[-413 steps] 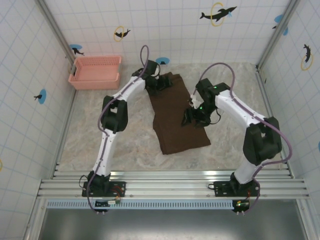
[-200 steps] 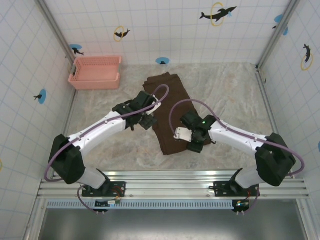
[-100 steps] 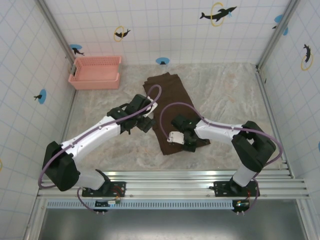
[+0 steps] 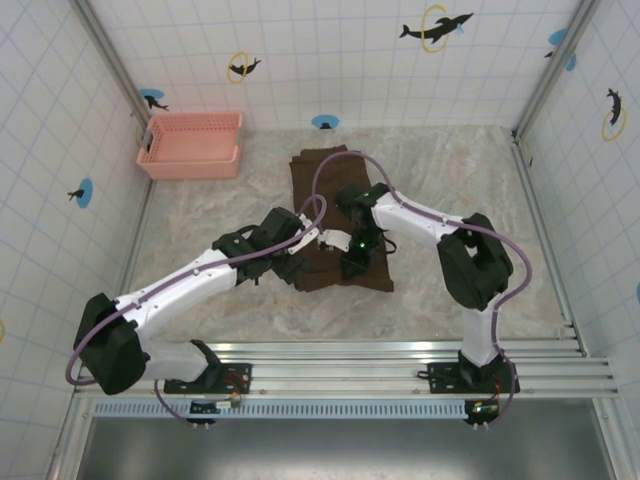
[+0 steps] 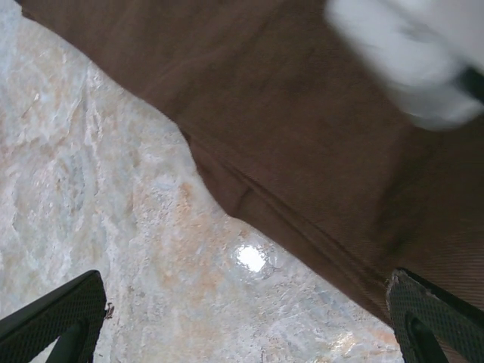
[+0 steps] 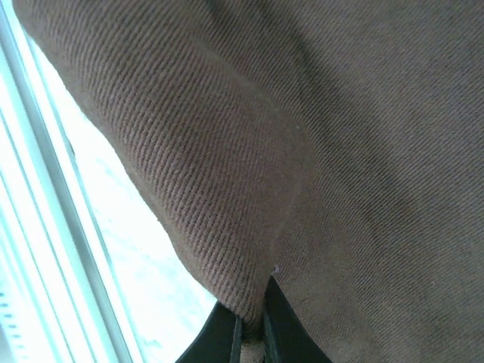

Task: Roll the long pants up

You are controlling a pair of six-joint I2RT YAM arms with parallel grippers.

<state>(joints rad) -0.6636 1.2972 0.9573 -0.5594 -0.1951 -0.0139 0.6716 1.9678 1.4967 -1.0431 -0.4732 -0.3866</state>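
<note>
Right gripper [image 6: 252, 330] had just snapped together on a fold of the long pants [image 4: 305, 172]. The wrist view showed fabric bunched between its tips, so it was clamped. A second earlier it was apart over the near hem.

Left gripper [image 5: 242, 329] stayed fully apart and held nothing: one finger over bare table [image 4: 200, 215], the other at the pants' 8 o'clock corner.

Pants lay mid-table, long axis 12 to 6. The 6 o'clock end looked drawn in versus half a second earlier.

Read: the right-side pinch for the first turn was made, the left wasn't. A one-sided lift would likely skew the roll, so the left needed its grip first.
</note>
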